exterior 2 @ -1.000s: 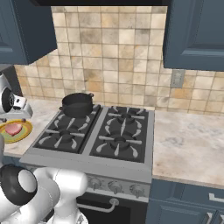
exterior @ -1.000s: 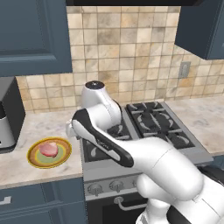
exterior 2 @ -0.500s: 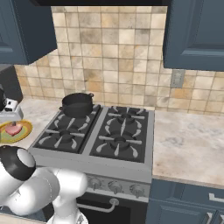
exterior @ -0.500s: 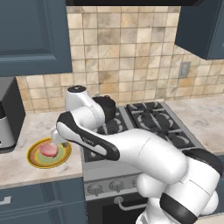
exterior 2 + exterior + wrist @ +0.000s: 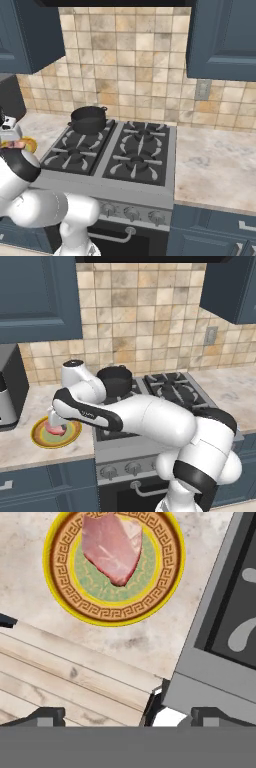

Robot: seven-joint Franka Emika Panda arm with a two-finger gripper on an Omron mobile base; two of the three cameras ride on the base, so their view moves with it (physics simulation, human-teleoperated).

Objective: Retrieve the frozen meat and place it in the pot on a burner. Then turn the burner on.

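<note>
We judge the task to be at its opening stage, with nothing yet transferred; the frozen meat (image 5: 114,548) lies on the plate (image 5: 60,587), which rests on the counter (image 5: 30,607) beside the stove (image 5: 150,406); in the hand view the meat sits ahead of the gripper (image 5: 127,714), toward the far edge of the picture, and is not between the fingertips (image 5: 47,714); the jaws stand at their widest and hold nothing. In the left base view the gripper (image 5: 54,423) hangs directly over the plate (image 5: 42,438), with the pinkish meat (image 5: 55,431) just under it; whether the fingers already touch the meat we cannot tell from that view, since the hand covers most of it, though the hand view suggests they are above it and apart. The pot (image 5: 88,119) stands empty, as far as we can see, on the rear burner of the stove's near half, off to the side of the gripper and well apart from it; the knobs (image 5: 132,214) along the stove front appear untouched, and no flame shows at any burner (image 5: 75,152). Remaining, in our judgement: lower and centre the jaws about the meat; close on it; lift and carry it across to the pot; release it inside; then reach the front panel and turn the knob that serves the burner under the pot.
</note>
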